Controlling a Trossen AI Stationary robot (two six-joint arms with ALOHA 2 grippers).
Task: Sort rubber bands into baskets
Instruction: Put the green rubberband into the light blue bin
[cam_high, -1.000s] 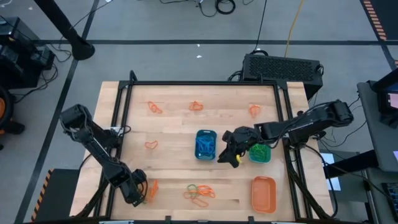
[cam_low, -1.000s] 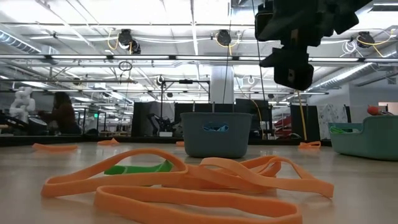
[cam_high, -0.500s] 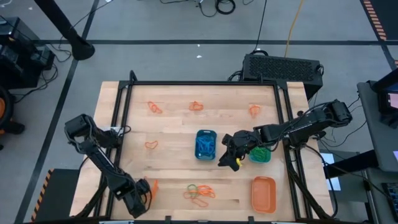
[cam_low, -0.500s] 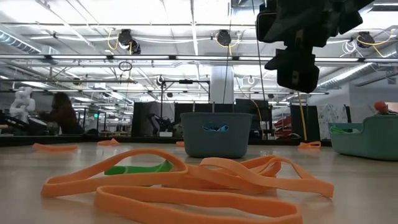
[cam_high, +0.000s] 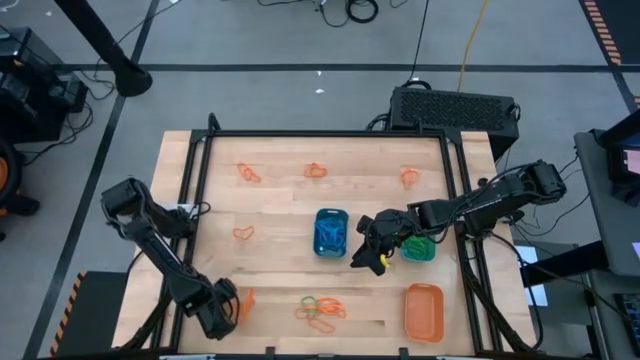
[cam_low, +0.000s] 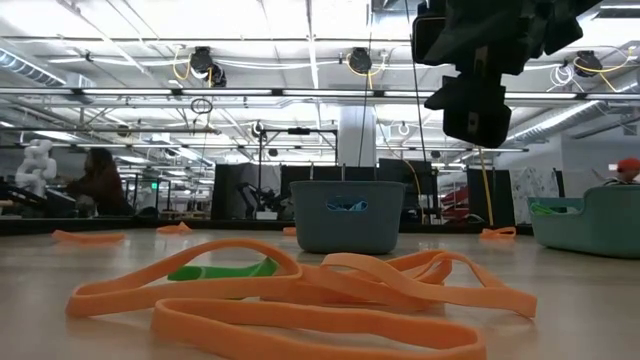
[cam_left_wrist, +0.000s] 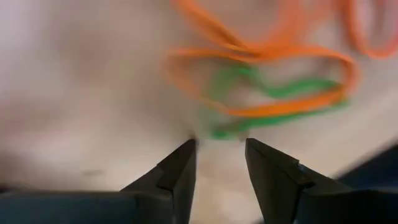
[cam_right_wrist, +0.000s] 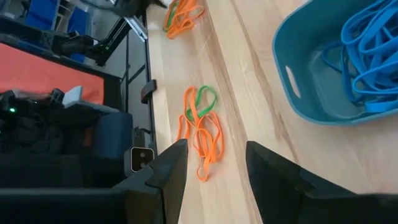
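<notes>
So the left gripper (cam_high: 232, 304) is down at the near left corner of the wooden table (cam_high: 280, 210), right over a small tangle of orange and green rubber bands (cam_left_wrist: 273, 87). In the left wrist view its two fingers stand apart with nothing pinched between them, tips just short of the green loop; that shot is smeared, so whether the tips touch the wood I can't say.

The right gripper (cam_high: 372, 250) hangs above the table between the blue basket (cam_high: 330, 232) and the teal-green basket (cam_high: 418, 246). Its fingers are parted too, and nothing shows between them in the right wrist view. The arm covers part of the teal-green basket from above, so its contents are mostly hidden; a bit of green shows.

The blue basket holds a heap of blue bands (cam_right_wrist: 367, 56). The orange basket (cam_high: 423, 310) sits at the near right corner; can't make out anything inside.

A mixed pile (cam_high: 320, 310) lies near the front edge, filling the low view. A few single orange bands (cam_high: 315, 170) are scattered along the far side, too small to read well.
</notes>
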